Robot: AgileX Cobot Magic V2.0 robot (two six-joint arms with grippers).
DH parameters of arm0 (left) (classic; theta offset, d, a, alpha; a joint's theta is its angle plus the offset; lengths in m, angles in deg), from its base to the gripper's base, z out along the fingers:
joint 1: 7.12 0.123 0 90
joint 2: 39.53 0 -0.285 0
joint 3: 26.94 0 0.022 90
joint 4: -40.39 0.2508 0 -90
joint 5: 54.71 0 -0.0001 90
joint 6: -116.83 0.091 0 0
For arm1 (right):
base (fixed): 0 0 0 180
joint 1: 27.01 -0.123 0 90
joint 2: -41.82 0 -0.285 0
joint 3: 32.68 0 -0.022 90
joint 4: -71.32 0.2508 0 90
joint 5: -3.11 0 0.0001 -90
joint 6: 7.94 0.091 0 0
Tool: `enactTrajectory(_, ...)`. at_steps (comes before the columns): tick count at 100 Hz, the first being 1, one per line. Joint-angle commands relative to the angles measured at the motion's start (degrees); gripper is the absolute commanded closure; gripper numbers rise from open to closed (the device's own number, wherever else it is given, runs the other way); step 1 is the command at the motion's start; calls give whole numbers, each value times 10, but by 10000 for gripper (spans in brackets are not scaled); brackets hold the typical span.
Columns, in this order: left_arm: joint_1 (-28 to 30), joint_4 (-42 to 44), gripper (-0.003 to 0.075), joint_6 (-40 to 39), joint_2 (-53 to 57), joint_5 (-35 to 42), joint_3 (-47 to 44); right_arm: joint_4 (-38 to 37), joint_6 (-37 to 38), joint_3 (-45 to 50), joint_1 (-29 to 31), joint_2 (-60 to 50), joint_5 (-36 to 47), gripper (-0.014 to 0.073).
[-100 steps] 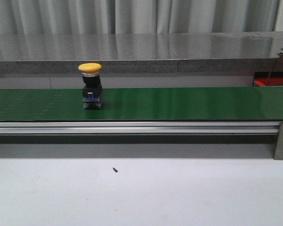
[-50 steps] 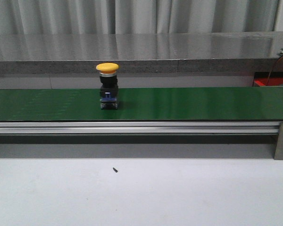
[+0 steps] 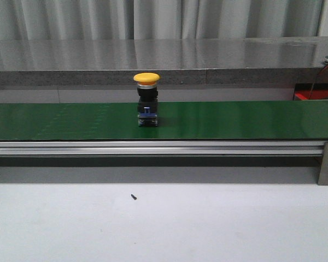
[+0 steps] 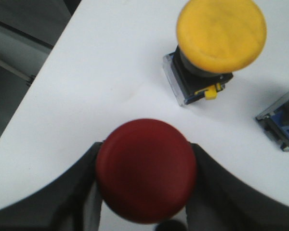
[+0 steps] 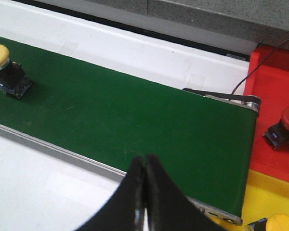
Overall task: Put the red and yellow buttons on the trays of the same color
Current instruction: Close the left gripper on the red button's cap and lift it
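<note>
From the front, only a yellow button (image 3: 146,101) shows, upright on the green belt (image 3: 235,120). The left wrist view alone shows the left gripper (image 4: 145,185) clamped around a red button (image 4: 146,169) above a white surface, another yellow-capped button (image 4: 216,45) nearby. The right wrist view shows the right gripper (image 5: 144,180) pressed closed and empty over the belt, with red tray (image 5: 272,91) and yellow tray (image 5: 260,197) past the belt's end.

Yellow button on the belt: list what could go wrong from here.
1. The yellow button stands tall on the green belt; it might tip.
2. The right hand is shut, so it may not open in time to catch it.
3. The left hand grips a red button, so it cannot help.
</note>
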Motion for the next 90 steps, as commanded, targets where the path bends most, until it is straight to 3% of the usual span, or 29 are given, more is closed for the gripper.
enactTrajectory(1,-2,-7,503,-4,35,28,18,16,-4,-14,0,-8,33,661)
enactTrajectory(21,-2,-7,575,-4,38,28,18,16,-4,-14,0,-8,33,661)
enactTrajectory(54,-2,-7,575,-2,88,7,18,16,-4,-14,0,-8,33,661)
enactTrajectory(90,-30,-8,575,7,163,-94,13,16,-4,-14,0,-8,33,661)
